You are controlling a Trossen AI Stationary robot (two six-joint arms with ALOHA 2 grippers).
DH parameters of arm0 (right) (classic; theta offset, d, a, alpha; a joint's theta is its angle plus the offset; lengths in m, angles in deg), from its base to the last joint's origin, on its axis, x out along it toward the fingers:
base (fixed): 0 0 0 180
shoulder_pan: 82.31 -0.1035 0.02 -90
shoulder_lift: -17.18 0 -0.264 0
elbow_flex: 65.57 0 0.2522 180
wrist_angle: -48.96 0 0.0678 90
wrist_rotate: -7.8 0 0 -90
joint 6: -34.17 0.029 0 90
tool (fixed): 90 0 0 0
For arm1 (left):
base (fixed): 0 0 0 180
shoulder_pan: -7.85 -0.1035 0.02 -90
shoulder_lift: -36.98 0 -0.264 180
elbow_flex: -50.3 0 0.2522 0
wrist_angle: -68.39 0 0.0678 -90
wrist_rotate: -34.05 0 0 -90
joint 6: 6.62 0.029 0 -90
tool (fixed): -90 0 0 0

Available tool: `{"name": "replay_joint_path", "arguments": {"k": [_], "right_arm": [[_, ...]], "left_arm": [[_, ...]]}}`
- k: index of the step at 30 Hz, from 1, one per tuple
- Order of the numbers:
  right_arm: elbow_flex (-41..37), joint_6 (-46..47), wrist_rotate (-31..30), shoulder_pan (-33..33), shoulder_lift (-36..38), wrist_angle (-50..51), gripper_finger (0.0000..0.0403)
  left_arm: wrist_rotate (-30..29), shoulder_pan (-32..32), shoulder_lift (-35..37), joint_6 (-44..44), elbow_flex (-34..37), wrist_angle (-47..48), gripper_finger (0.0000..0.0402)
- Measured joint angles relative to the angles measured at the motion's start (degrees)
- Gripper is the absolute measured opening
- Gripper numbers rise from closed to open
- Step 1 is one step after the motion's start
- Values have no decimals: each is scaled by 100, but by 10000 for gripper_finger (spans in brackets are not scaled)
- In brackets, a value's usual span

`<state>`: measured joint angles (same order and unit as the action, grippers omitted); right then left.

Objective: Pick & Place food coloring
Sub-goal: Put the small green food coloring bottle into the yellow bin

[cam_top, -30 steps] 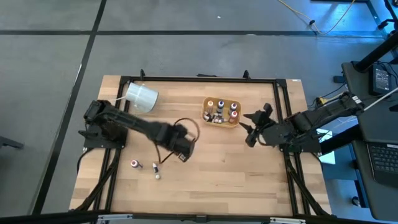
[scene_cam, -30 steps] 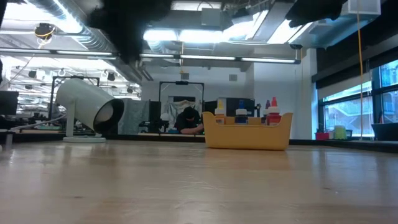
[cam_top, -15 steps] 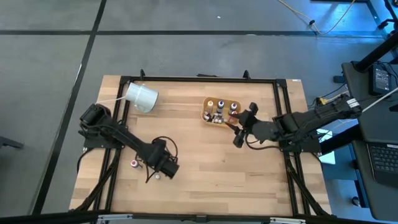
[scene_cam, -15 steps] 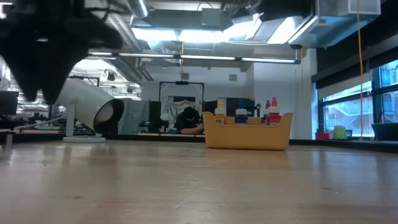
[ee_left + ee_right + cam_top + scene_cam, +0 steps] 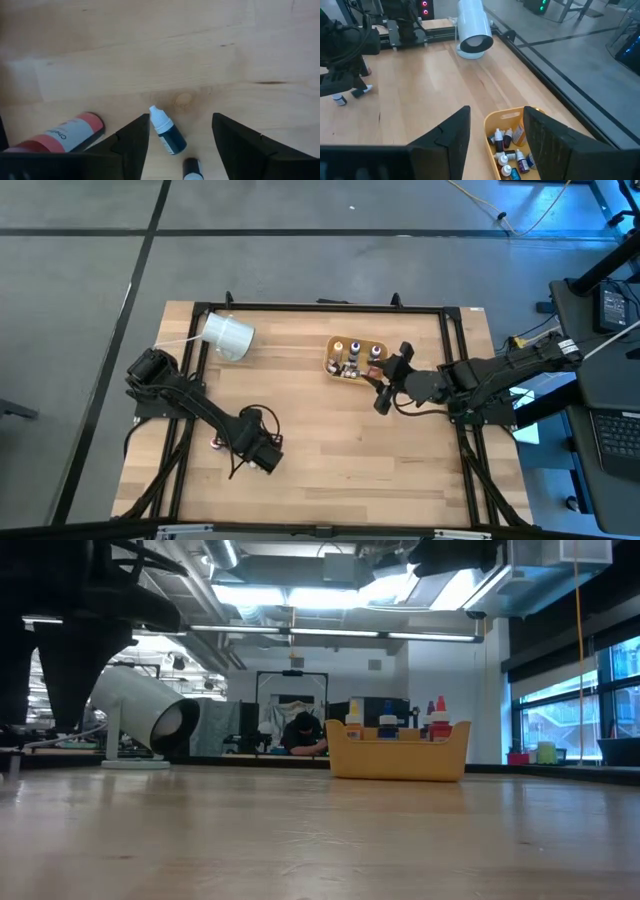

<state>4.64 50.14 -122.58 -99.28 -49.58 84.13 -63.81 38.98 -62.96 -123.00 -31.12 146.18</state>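
Observation:
Three loose food coloring bottles lie on their sides on the wooden table near its near-left part: a dark vial with a white cap (image 5: 167, 133), a second dark vial (image 5: 190, 169) and a red-labelled bottle (image 5: 65, 138), which also shows in the high view (image 5: 217, 444). My left gripper (image 5: 182, 145) is open above them, a finger on either side of the white-capped vial, touching nothing. My right gripper (image 5: 495, 135) is open and empty, above the right end of the tan-orange tray (image 5: 355, 358), which holds several small bottles (image 5: 507, 150).
A large white cylinder (image 5: 228, 336) sits tilted on a stand at the table's far left. The tray (image 5: 398, 751) stands at the far middle. Bare wood lies between the two arms and along the near edge. A person sits in the room far behind the table (image 5: 300, 734).
My left gripper has gone toward the table's near edge and a little left, and down, until it hangs over the loose bottles. My right gripper has gone left toward the tray, then kept still. The bottles and tray have not moved.

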Motion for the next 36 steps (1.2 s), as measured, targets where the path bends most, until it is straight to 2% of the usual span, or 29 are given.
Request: {"name": "replay_joint_path", "arguments": {"k": [6,13,21,36], "right_arm": [[0,0,0,2,0,10,184],[0,0,-1,0,0,17,184],[0,0,-2,0,2,25,184],[0,0,2,0,2,92,184]], "left_arm": [[26,-3,0,-527,0,-4,219],[71,-4,-200,-597,2,-56,209],[653,0,-582,-736,7,-301,201],[562,-12,-708,-741,114,-709,168]]}}
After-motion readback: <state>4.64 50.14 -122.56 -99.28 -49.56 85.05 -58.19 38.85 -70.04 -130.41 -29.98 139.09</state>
